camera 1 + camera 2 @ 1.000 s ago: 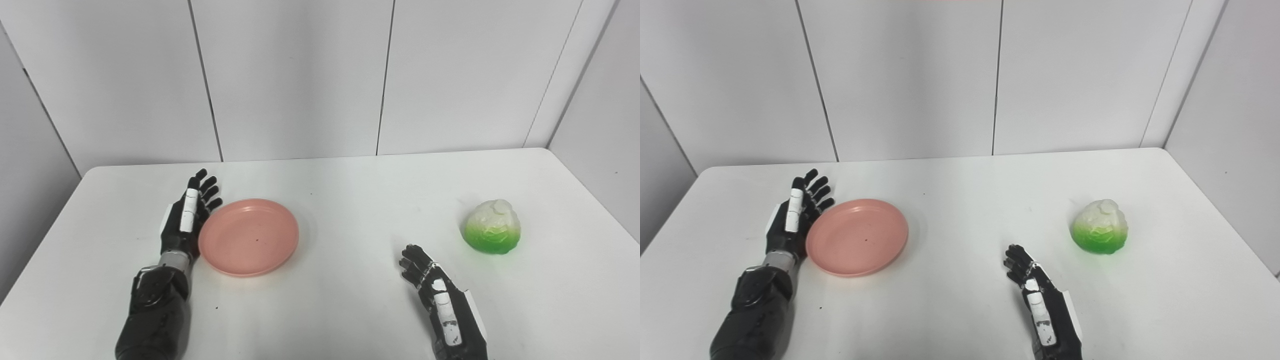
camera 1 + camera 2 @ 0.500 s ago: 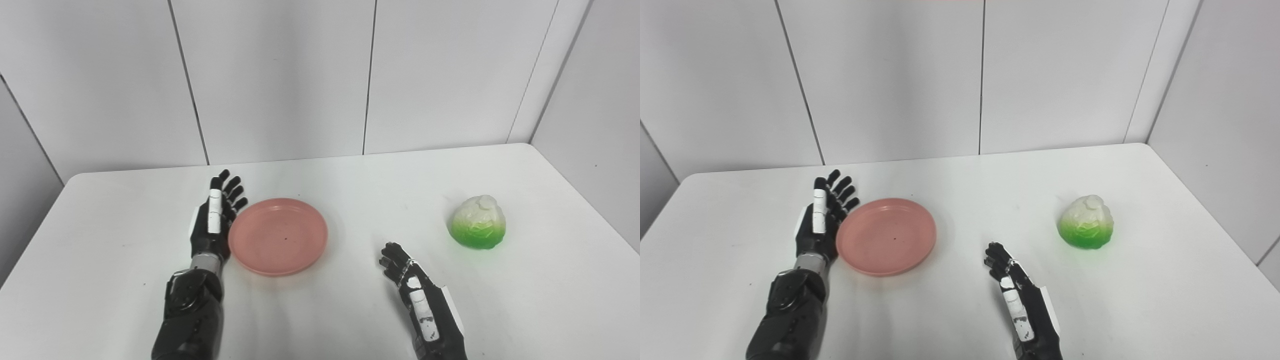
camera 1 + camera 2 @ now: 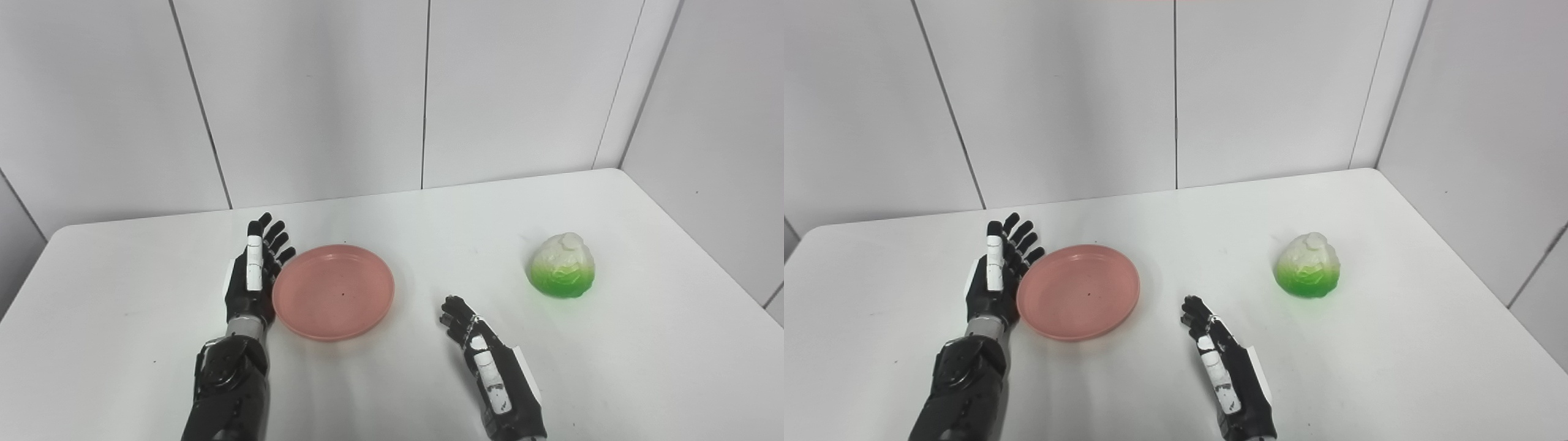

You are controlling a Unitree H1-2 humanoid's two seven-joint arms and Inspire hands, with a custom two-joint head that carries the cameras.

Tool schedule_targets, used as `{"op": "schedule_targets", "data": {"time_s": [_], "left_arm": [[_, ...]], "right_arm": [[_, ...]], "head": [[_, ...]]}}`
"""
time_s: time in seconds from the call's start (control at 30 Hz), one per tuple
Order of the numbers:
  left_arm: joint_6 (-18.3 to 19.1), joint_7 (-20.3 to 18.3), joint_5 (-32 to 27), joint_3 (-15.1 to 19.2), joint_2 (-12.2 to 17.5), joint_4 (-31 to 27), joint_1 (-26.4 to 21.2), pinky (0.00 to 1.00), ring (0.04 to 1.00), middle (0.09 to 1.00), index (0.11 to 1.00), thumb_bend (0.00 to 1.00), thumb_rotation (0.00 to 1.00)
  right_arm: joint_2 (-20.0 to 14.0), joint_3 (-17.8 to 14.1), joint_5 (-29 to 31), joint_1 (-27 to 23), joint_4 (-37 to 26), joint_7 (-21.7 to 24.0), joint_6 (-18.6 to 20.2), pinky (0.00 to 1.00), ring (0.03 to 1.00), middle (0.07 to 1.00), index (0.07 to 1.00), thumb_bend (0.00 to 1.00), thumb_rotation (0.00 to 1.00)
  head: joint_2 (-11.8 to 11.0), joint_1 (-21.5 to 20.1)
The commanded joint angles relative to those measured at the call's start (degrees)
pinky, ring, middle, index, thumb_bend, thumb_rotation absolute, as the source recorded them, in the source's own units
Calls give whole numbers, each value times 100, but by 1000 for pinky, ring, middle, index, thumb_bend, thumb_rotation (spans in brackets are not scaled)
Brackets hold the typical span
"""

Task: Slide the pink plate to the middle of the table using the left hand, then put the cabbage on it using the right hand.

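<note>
Table [image 3: 122,318] surface is seen white in both views, with little told by one that the other lacks; only in the right eye view is more of the right-hand wall shown. The pink plate [image 3: 334,291] lies flat near the middle, slightly toward 9 o'clock. The left hand [image 3: 252,282] is set edge-on at the plate's 9 o'clock rim, fingers spread and nothing gripped; contact seems likely but cannot be confirmed. The cabbage [image 3: 562,265] sits at 3 o'clock, well apart from the plate. The right hand [image 3: 1220,361] rests unclenched at 5 o'clock, empty, its arm cut off below.
</note>
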Motion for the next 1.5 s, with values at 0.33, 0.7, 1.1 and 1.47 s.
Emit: {"op": "schedule_targets", "data": {"time_s": [0.33, 0.7, 1.1, 1.47], "left_arm": [[140, -83, 1, -4, 98, 124, -13, 880, 936, 919, 922, 976, 912], [-23, -241, 41, -49, 129, 536, -153, 841, 937, 926, 923, 985, 918], [-53, -276, 19, -51, 72, 637, -222, 891, 941, 923, 933, 970, 911], [-82, -326, 11, -37, 122, 686, -247, 896, 937, 924, 942, 989, 906]], "right_arm": [[26, 87, -1975, 72, -954, -411, 751, 728, 812, 882, 889, 855, 838], [-748, -410, -2526, -1219, -2590, 563, 3105, 727, 885, 966, 997, 974, 545], [-2303, -1224, -3993, -3157, -2411, 3452, 3249, 739, 877, 940, 946, 1000, 423], [-3477, -680, -5179, -4363, -1717, 5002, 3247, 689, 927, 970, 925, 1000, 447]], "head": [[-5, -52], [-75, -183], [-104, -194], [-136, -166]]}}
